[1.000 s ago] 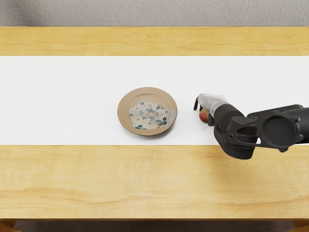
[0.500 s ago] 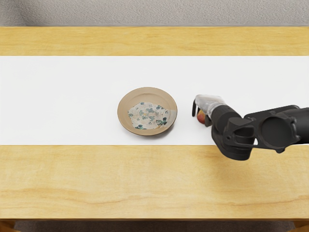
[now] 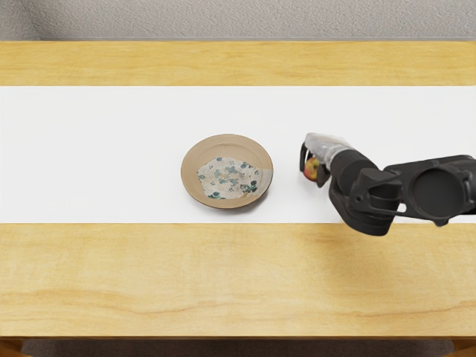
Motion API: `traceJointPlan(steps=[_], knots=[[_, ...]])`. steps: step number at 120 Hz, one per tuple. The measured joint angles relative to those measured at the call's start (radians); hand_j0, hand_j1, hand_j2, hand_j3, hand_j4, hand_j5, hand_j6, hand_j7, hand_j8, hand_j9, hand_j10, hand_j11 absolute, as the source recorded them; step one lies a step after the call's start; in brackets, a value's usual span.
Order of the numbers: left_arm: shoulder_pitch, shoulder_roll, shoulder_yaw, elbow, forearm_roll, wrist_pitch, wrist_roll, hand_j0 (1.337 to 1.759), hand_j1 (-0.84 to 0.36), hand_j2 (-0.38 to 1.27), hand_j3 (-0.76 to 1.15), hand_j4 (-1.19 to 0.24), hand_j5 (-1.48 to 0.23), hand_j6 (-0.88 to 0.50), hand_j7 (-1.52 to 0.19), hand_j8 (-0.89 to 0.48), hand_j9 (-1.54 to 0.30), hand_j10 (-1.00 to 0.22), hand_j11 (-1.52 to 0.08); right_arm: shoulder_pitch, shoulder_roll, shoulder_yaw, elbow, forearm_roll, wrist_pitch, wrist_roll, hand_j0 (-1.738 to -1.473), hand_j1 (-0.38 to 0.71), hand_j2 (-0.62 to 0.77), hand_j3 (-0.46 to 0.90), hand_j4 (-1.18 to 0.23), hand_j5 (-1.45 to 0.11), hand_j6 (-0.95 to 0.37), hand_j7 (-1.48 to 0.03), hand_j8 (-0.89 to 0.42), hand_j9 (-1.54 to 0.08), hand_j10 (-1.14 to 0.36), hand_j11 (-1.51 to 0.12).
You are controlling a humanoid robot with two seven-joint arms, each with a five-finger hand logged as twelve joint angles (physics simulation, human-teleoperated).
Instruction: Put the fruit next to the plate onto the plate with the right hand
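Desk (image 3: pixel 238 275) first: pale wood, with a white runner (image 3: pixel 111 149) across it that carries everything. Your right arm (image 3: pixel 416 195) comes in from the right edge, dark and bulky, low over the runner; the left arm does not show. Next the plate (image 3: pixel 195 158), mid-runner, with a brown rim, a flowered centre and nothing on it. Your right hand (image 3: pixel 321 152) is just right of the plate, apart from its rim, cupped over the fruit (image 3: pixel 312 169). That fruit is small, round, red and yellow, and only a sliver shows under the palm. You cannot tell whether it rests on the runner or hangs just above it. Judge it light, firm and smooth, so it may roll or slip out if pinched near the top. Hold it around its widest part, thumb opposite the rest. The fingers (image 3: pixel 303 158) curl down its plate-facing side and look closed on it, with the fruit tucked between them and the palm.
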Motion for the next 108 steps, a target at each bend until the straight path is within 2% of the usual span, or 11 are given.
traceJointPlan(steps=[16,28,41,68,94,108], knots=[[0.0,0.0,0.0,0.0,0.0,0.0,0.0,1.658,0.35,0.0,0.0,0.0,0.0,0.0,0.0,0.0,0.0,0.0,0.0,0.017,-0.007,0.023,0.003,0.0,0.002,0.0,-1.645,0.25,0.12,0.0,-0.85,-1.13,-0.41,-1.11,-0.33,-1.16,-0.64,-1.21],[0.0,0.0,0.0,0.0,0.0,0.0,0.0,1.658,0.35,0.0,0.0,0.0,0.0,0.0,0.0,0.0,0.0,0.0,0.0,0.038,-0.007,0.049,0.003,0.005,0.002,0.001,-1.644,0.26,0.17,0.0,-0.84,-1.14,-0.4,-1.12,-0.33,-1.18,-0.65,-1.22],[0.0,0.0,0.0,0.0,0.0,0.0,0.0,1.658,0.35,0.0,0.0,0.0,0.0,0.0,0.0,0.0,0.0,0.0,0.0,0.068,-0.005,0.073,0.004,0.007,0.003,0.0,-1.644,0.25,0.14,0.0,-0.85,-1.14,-0.4,-1.12,-0.34,-1.18,-0.68,-1.22],[0.0,0.0,0.0,0.0,0.0,0.0,0.0,1.658,0.35,0.0,0.0,0.0,0.0,0.0,0.0,0.0,0.0,0.0,0.0,0.08,0.033,0.103,-0.027,0.009,-0.002,-0.002,-1.644,0.25,0.23,0.0,-0.85,-1.14,-0.42,-1.12,-0.37,-1.18,-0.73,-1.21],[0.0,0.0,0.0,0.0,0.0,0.0,0.0,1.658,0.35,0.0,0.0,0.0,0.0,0.0,0.0,0.0,0.0,0.0,0.0,0.081,0.13,0.133,-0.057,0.014,-0.005,-0.003,-1.645,0.24,0.26,0.0,-0.85,-1.14,-0.44,-1.12,-0.39,-1.18,-0.76,-1.19],[0.0,0.0,0.0,0.0,0.0,0.0,0.0,1.658,0.35,0.0,0.0,0.0,0.0,0.0,0.0,0.0,0.0,0.0,0.0,0.082,0.177,0.146,-0.061,0.015,-0.006,-0.004,-1.647,0.25,0.34,0.0,-0.85,-1.14,-0.46,-1.12,-0.41,-1.17,-0.8,-1.18]])
